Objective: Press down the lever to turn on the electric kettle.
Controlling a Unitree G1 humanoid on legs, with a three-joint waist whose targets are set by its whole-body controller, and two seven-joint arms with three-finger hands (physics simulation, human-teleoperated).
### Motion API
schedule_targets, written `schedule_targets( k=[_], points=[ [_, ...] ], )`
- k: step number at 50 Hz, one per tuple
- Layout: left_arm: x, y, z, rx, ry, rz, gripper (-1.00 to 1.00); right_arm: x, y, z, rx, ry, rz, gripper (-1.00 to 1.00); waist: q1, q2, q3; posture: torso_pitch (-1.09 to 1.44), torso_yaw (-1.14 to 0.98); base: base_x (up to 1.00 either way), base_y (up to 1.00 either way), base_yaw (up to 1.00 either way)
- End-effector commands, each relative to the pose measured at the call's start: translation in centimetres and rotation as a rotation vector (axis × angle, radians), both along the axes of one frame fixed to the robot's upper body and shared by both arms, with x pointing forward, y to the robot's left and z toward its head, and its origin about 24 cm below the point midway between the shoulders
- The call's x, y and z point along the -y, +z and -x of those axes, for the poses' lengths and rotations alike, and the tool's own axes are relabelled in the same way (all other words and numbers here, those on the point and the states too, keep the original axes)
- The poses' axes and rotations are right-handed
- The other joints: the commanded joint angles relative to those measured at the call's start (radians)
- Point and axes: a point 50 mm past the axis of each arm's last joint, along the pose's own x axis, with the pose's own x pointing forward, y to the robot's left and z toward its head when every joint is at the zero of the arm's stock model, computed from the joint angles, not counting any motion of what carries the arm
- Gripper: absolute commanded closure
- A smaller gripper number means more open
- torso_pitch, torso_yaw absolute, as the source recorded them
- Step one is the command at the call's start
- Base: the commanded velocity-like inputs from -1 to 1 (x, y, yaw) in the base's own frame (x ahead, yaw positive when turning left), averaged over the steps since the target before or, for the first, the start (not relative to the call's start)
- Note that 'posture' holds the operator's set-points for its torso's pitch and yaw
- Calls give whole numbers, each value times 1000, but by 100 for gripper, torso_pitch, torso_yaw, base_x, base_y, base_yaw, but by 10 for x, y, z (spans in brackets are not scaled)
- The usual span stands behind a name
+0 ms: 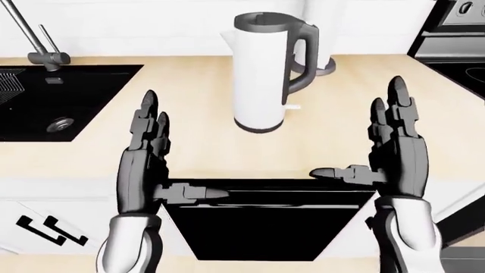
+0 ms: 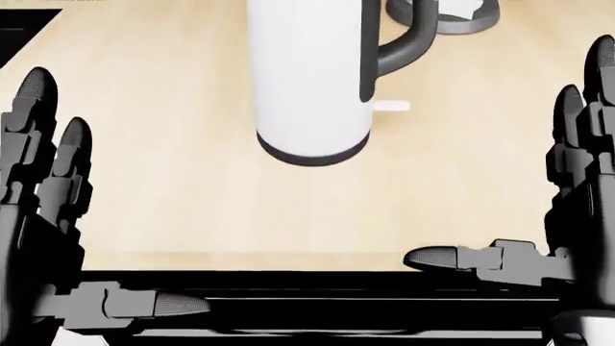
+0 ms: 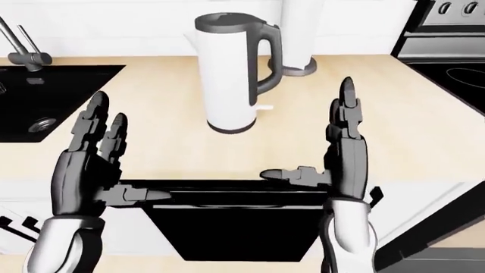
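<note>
While the tall white electric kettle with the dark grey lid and handle (image 1: 261,71) sits upright on the pale wooden worktop (image 1: 189,96), its small white lever (image 1: 293,106) pokes out low under the handle. Left hand (image 1: 148,151) and right hand (image 1: 394,145) both hover apart from it, fingers straight, thumbs pointing inward, holding nothing. Black sink (image 1: 45,102) sits at the left.

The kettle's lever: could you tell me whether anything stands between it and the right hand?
Nothing visible does. Only bare counter lies between the open right hand and the small white lever at the base of the kettle, under its handle.
</note>
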Motion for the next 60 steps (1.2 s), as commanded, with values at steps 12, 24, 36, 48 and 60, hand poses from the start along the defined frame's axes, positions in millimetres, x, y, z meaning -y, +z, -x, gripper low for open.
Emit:
schedule_targets(
  k=[12,24,36,48,60],
  points=[
    [-1,12,3,72,6,-4,-100,3,14,0,73,3,5,-100,15,8,-19,0,0,13,0,0],
    [1,11,3,72,2,-7,-100,8,17,0,80,-11,7,-100,4,-33,-17,0,0,13,0,0],
    [1,12,3,74,2,-8,-100,13,18,0,83,-22,5,-100,12,24,-28,0,0,13,0,0],
    [1,12,4,75,1,-9,-100,13,19,0,86,-23,1,-100,5,-49,-21,0,0,13,0,0],
    [0,12,4,76,3,-8,-100,14,23,5,101,-39,-5,-100,6,-12,-30,0,0,8,0,0]
  ],
)
